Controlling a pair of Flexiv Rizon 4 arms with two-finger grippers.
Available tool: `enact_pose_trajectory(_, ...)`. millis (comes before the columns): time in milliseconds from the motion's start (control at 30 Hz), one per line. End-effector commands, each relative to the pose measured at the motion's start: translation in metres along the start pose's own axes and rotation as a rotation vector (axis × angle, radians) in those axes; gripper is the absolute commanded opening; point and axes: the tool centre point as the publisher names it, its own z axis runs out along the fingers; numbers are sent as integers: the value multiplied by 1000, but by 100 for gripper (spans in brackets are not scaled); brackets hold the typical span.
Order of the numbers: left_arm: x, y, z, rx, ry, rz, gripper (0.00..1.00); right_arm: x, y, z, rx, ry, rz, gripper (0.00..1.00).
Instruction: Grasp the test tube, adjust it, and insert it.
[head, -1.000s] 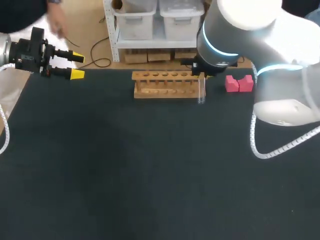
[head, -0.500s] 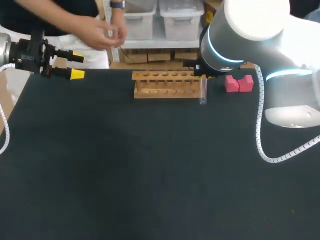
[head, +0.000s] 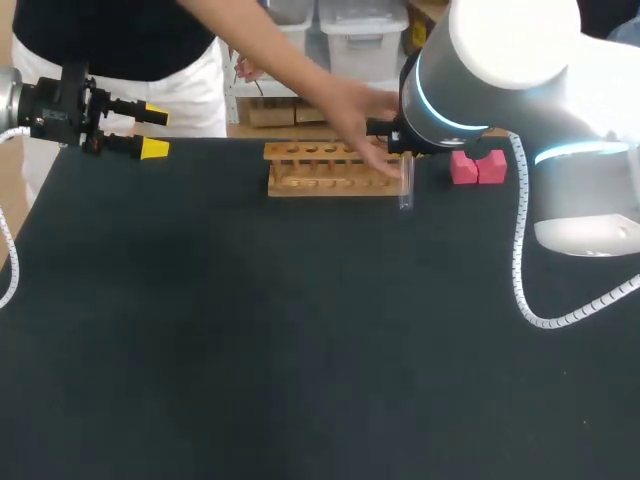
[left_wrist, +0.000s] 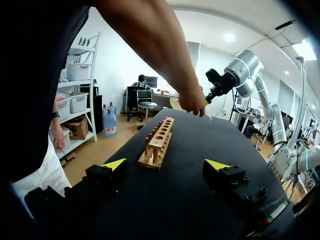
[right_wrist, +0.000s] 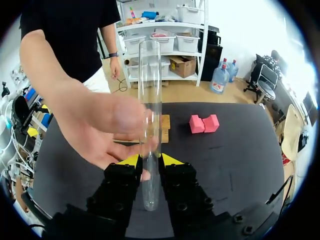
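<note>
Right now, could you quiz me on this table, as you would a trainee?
1. True or false: the left gripper holds the test tube.
2. What colour are the blocks beside the wooden rack? A pink, B green, C blue.
3. Besides the right gripper, what touches the test tube?

Key:
1. False: it is open and empty; the right gripper is shut on the test tube.
2. A.
3. A person's hand.
</note>
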Motion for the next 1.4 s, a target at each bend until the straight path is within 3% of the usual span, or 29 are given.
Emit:
enact_pose_trajectory(33,1,-1,0,-1,-3,3,100,2,-1,-1,0,-7,1,0)
enact_pose_trajectory(1400,1,-1,0,-1,-3,3,100,2,1,2,-4,-4,-5,0)
